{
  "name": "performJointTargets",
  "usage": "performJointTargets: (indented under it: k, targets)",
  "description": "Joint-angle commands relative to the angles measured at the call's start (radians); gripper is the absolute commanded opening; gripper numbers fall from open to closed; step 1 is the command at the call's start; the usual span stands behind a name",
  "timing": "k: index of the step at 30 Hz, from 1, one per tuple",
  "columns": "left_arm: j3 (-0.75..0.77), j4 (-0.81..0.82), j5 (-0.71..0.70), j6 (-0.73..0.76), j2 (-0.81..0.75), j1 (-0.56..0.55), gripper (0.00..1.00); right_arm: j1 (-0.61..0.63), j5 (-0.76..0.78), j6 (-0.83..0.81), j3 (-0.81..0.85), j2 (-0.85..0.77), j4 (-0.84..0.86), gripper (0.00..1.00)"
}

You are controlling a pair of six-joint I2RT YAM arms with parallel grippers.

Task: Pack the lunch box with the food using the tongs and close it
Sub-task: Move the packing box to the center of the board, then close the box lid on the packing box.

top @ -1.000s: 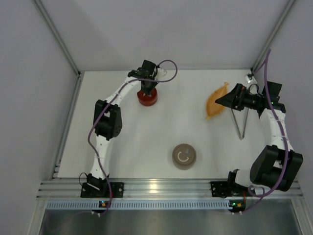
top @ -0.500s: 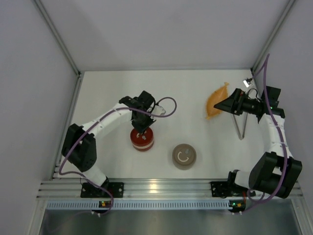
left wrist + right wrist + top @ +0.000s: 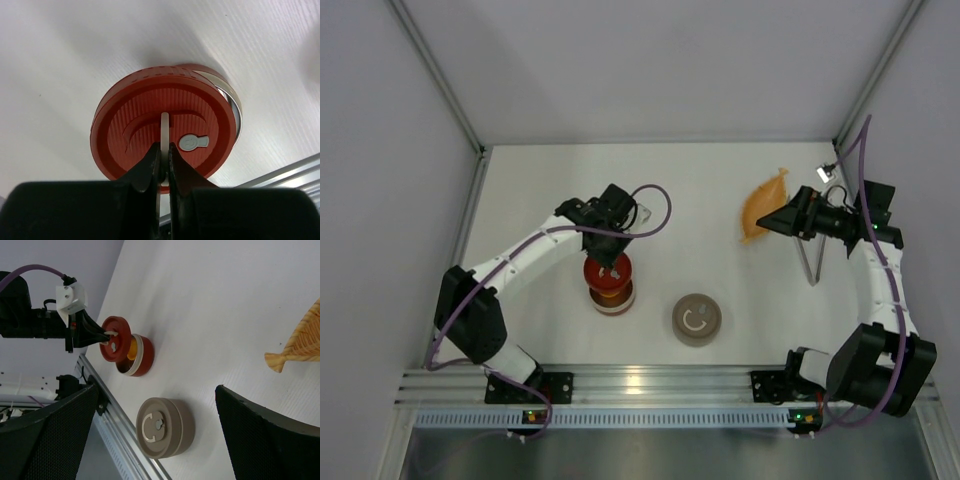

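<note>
Centrally, left gripper [image 3: 164, 150] clamped on grey handle [image 3: 164, 122] of red lid [image 3: 132, 115], held just over red tin [image 3: 143, 362] containing yellow food [image 3: 131, 349]; right gripper [image 3: 770, 221] spread wide near tongs [image 3: 812, 262] lying on table [image 3: 720, 180].

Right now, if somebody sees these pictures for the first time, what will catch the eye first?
The red lid, pinched by its white handle in the left hand, hangs tilted over the open red tin at the near left, orange-yellow food showing inside. A closed brown tin stands to its right, and at the far right the open right hand hovers by an orange leaf-shaped dish, the tongs lying beside.
</note>
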Motion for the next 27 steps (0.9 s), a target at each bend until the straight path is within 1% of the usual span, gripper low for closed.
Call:
performJointTargets:
  k: [1,2,6,8,14,19,21,24,27]
  targets:
    - [-0.003,-0.037,-0.189,-0.225,-0.043,-0.038,0.00,-0.014,-0.004,-0.055,0.015,-0.026,-0.055,0.99]
    - [-0.005,-0.050,-0.199,-0.272,-0.051,-0.042,0.00,-0.015,-0.004,-0.055,0.015,-0.026,-0.057,0.99]
    - [-0.023,-0.075,-0.172,-0.355,-0.103,-0.043,0.00,-0.015,0.000,-0.050,0.009,-0.024,-0.052,0.99]
    - [-0.046,-0.077,-0.147,-0.377,-0.120,-0.043,0.00,-0.015,0.002,-0.047,0.007,-0.026,-0.046,0.99]
    - [-0.129,-0.020,0.000,-0.419,-0.152,-0.043,0.00,-0.015,0.006,-0.045,-0.004,-0.034,-0.043,0.99]
    - [-0.135,0.031,0.069,-0.455,-0.151,-0.043,0.00,-0.015,0.009,-0.045,-0.010,-0.031,-0.038,0.99]
    - [-0.135,0.067,0.053,-0.483,-0.154,-0.043,0.00,-0.015,0.009,-0.048,-0.013,-0.032,-0.038,1.00]
    - [-0.150,0.115,-0.015,-0.500,-0.158,-0.043,0.00,-0.015,0.011,-0.053,-0.016,-0.032,-0.038,0.99]
    - [-0.160,0.117,-0.036,-0.517,-0.125,-0.043,0.00,-0.015,0.009,-0.052,-0.021,-0.026,-0.035,0.99]
